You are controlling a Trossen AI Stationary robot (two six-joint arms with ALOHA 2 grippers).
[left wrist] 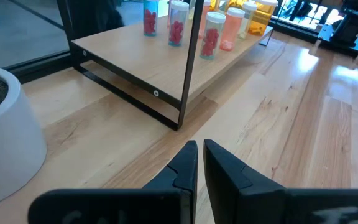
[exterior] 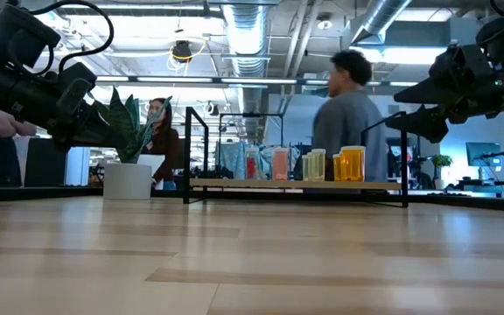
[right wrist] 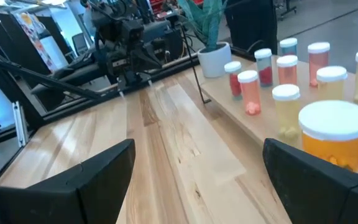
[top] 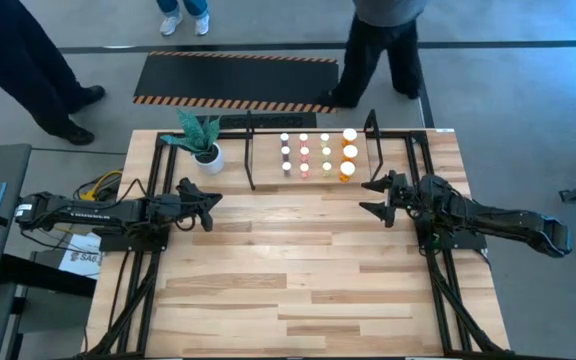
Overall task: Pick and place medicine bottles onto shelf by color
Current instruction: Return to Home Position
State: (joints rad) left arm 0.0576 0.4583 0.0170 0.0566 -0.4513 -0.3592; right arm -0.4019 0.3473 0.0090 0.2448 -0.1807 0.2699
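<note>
Left gripper point(left wrist: 200, 144) together | right gripper point(top: 366, 196) apart | white-capped medicine bottles point(right wrist: 251, 93) colour-sorted on shelf point(left wrist: 135, 57)

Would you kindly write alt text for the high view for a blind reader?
From above, white-capped medicine bottles stand in rows on a black-framed shelf at the far edge of a wooden table. The left gripper and right gripper hover empty to either side; a potted plant sits by the shelf's left end.

Wooden table point(top: 298, 260) bears potted plant point(top: 209, 156) and shelf point(top: 266, 156) holding medicine bottles point(top: 325, 153).
</note>
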